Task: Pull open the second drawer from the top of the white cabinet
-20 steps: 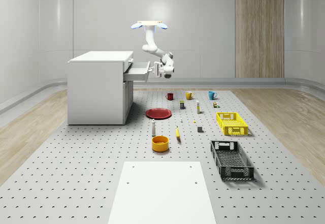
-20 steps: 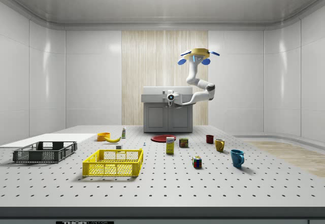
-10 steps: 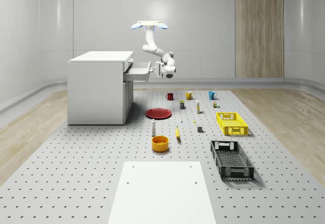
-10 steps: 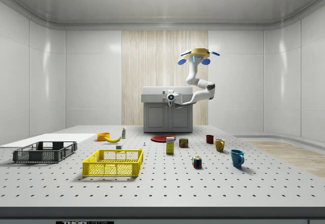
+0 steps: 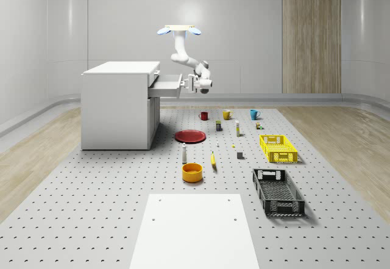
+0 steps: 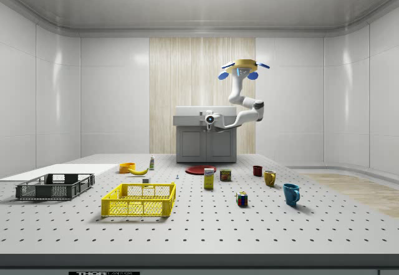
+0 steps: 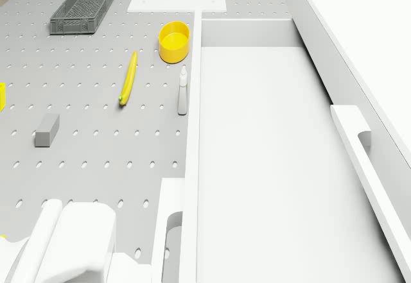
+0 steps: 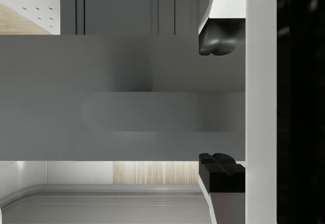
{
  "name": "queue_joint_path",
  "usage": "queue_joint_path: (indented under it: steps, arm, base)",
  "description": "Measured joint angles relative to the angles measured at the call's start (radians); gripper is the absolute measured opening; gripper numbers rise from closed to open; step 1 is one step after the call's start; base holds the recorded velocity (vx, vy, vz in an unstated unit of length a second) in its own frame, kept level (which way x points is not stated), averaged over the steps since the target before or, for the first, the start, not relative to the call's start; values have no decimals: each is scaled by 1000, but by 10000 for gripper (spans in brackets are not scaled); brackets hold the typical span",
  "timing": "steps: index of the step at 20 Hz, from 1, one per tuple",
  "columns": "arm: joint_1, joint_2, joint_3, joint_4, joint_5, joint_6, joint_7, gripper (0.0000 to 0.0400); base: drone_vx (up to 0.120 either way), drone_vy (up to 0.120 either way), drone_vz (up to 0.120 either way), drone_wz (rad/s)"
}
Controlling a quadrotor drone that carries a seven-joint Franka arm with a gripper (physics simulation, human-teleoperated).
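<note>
Gripper (image 8: 218, 104): in the wrist view you see its two dark fingertips (image 8: 218, 40) spread wide. One stands at each edge of the grey drawer front, and the pill-shaped handle (image 8: 162, 111) lies between them with clear gaps on both sides. Read this as a released hand, not one clamped on the handle.

Drone (image 5: 179, 30): it hovers in the air beside the white cabinet (image 5: 116, 104), on the whole-scene view's right. The arm reaches down and back toward the drawer front.

Second drawer (image 7: 257, 167): it stands well out of the cabinet body. The drone view shows its bare white floor open to the camera, and the top drawer above it is shut.

Change over the last second: in the whole-scene view the drawer front (image 5: 181, 85) has crept a little farther toward that view's right. The wrist has also risen slightly and backed away from the drawer front. The drone has kept its place.

Meaning for the task: judged from this, the pull is essentially done and the drawer is open. What remains is to back the hand clear, and you should watch that the fingertips do not catch the handle or nudge the drawer shut.
</note>
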Motion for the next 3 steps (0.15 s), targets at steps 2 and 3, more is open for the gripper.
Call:
queue_joint_path:
  steps: [2, 3]
  arm:
    - [2, -4, -1, 0, -3, 1, 3, 293]
    - [3, -5, -1, 1, -4, 2, 4, 294]
  base:
    - [0, 0, 0, 0]
    - [0, 0, 0, 0]
